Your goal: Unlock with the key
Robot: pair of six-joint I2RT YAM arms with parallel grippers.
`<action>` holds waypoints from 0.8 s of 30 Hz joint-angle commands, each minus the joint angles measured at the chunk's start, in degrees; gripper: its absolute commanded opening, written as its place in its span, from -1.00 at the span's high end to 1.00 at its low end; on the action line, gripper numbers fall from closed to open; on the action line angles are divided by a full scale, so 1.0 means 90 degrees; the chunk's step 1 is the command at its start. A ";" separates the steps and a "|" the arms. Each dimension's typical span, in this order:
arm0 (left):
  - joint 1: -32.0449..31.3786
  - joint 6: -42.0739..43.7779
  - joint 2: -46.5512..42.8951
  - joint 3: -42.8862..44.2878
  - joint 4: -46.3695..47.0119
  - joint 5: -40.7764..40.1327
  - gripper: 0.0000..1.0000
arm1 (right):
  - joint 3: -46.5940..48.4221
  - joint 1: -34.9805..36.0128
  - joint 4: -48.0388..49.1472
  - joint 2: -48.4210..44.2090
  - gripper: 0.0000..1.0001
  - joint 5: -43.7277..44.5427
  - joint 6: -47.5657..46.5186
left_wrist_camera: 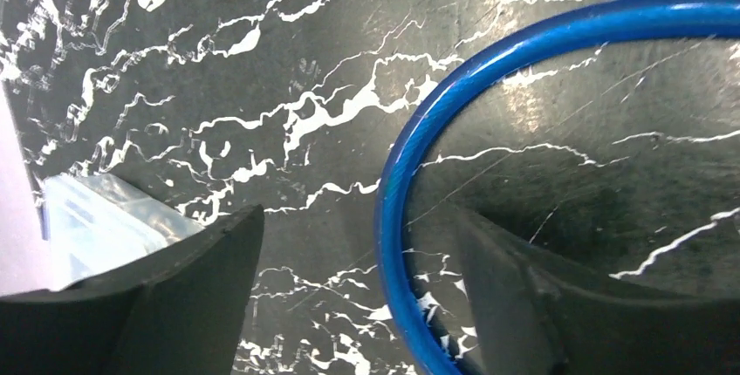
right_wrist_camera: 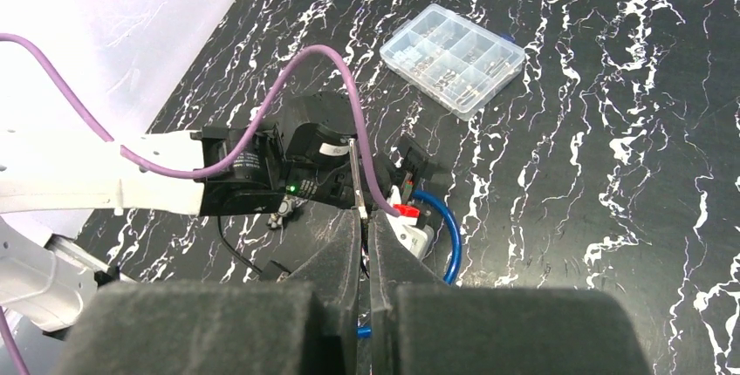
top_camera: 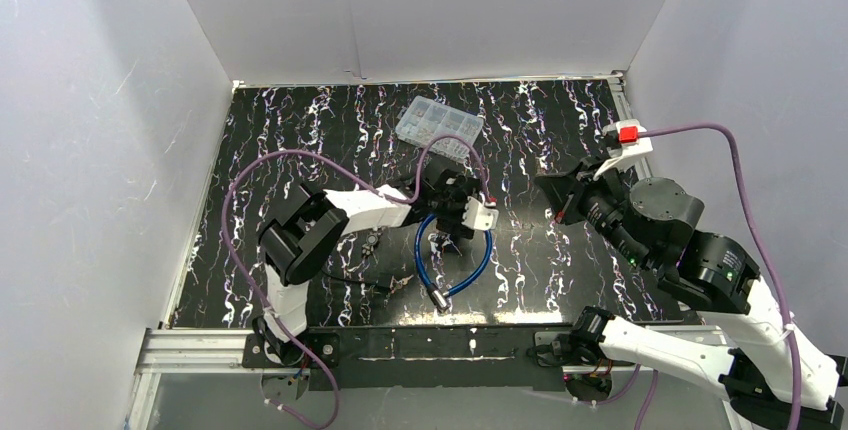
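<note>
The black surface point(top_camera: 560, 120) held the blue lock point(top_camera: 420, 258) right under the left claw point(left_wrist_camera: 362, 305), which was spread over its loop. The right claw point(right_wrist_camera: 366, 244) sat farther right, pinching the thin key point(right_wrist_camera: 357, 174), which pointed toward the lock.

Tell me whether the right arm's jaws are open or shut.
Shut. In the right wrist view the right gripper has its jaws pressed together on a metal blade, apparently the key, standing up between them.
</note>
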 commanded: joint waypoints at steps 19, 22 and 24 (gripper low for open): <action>0.0439 0.3083 -0.3330 -0.1119 -0.5424 0.2761 -0.97 | 0.0120 -0.0036 0.0304 -0.0043 0.97 0.0091 -0.0133; 0.0190 0.3441 -0.3025 -0.1061 -0.5785 0.2647 -0.94 | 0.0120 -0.0035 0.0307 -0.0057 0.97 0.0056 -0.0092; 0.0096 0.3591 -0.2802 -0.1009 -0.5828 0.2610 -0.92 | 0.0120 -0.0035 0.0314 -0.0064 0.97 0.0052 -0.0070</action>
